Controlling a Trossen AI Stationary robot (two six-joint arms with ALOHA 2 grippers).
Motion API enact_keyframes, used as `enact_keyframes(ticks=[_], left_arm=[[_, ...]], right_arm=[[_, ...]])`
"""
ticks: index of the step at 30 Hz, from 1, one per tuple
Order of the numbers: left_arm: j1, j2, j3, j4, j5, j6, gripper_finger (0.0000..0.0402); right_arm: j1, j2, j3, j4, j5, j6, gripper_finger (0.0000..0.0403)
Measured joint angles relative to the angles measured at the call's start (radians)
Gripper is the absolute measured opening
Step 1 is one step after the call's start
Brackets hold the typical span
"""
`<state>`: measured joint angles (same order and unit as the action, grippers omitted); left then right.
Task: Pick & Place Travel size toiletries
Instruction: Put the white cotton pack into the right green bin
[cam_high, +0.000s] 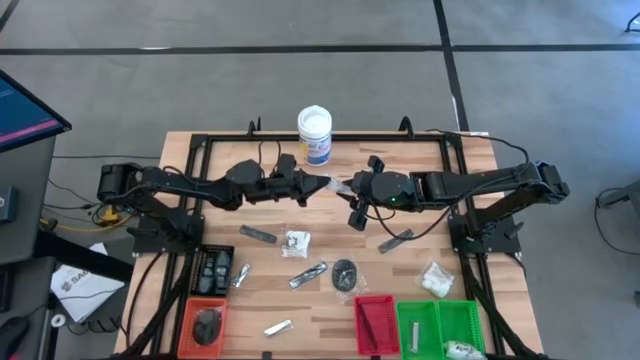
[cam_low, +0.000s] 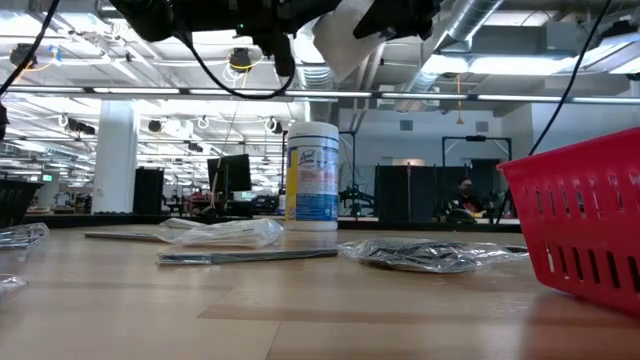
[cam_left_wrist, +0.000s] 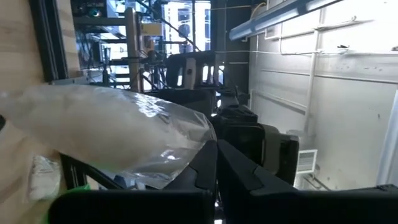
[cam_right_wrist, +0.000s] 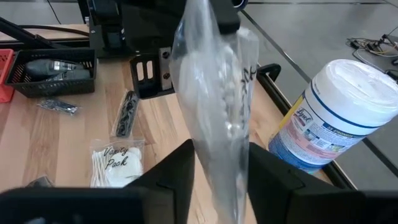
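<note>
A: Starting at the left of the table, what's there?

B: A black tray (cam_high: 211, 270) and an orange tray (cam_high: 205, 325) at the near left, each with dark items in it. Loose toiletries lie mid-table: a slim dark stick (cam_high: 258, 234), a clear bag of cotton swabs (cam_high: 296, 242), a silvery sachet (cam_high: 308, 274) and a dark round disc (cam_high: 345, 274).

A: And the left gripper (cam_high: 322, 186)?

B: Raised above the table's middle, its fingers pressed together on one end of a clear packet (cam_high: 337, 186) with white contents.

A: So the packet is in the air?

B: Yes, held between the two arms, just in front of the white tub (cam_high: 314, 134) with the blue label.

A: The right gripper (cam_high: 352, 188)?

B: It faces the left one. In its wrist view its fingers (cam_right_wrist: 273, 180) stand on either side of the packet (cam_right_wrist: 217, 93), close against it; whether they actually pinch it, I cannot tell.

A: Farther right?

B: A packet of white cotton (cam_high: 436, 280), then the red tray (cam_high: 376, 323) and green tray (cam_high: 440, 326) at the near edge.
</note>
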<state>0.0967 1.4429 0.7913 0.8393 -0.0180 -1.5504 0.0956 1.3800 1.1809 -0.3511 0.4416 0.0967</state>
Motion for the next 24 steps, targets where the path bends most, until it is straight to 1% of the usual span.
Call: enact_keyframes(ticks=[6,11,13,17,19,21,24], left_arm=[[0.0,0.0,0.001,-0.045,0.015,0.001,0.0],[0.0,0.0,0.001,-0.052,0.025,0.014,0.0],[0.003,0.0,0.001,-0.055,0.027,0.038,0.0],[0.018,0.0,0.001,-0.056,0.087,0.09,0.0005],[0.022,0.0,0.001,-0.056,0.097,0.115,0.0014],[0.023,-0.009,0.001,-0.056,0.096,0.141,0.0032],[0.031,-0.018,0.001,-0.057,0.093,0.168,0.0073]], right_arm=[[0.003,0.0,0.0,-0.003,-0.001,0.0,0.0058],[0.002,0.0,-0.001,-0.007,-0.056,0.009,0.0014],[0.002,0.0,-0.001,-0.012,-0.072,0.019,0.0008],[0.002,0.0,-0.001,-0.038,-0.076,0.05,0.001],[0.002,-0.002,-0.001,-0.068,-0.078,0.053,0.0006],[0.003,-0.012,-0.002,-0.109,-0.079,0.055,0.0005],[0.004,-0.027,-0.002,-0.168,-0.079,0.065,0.0005]])
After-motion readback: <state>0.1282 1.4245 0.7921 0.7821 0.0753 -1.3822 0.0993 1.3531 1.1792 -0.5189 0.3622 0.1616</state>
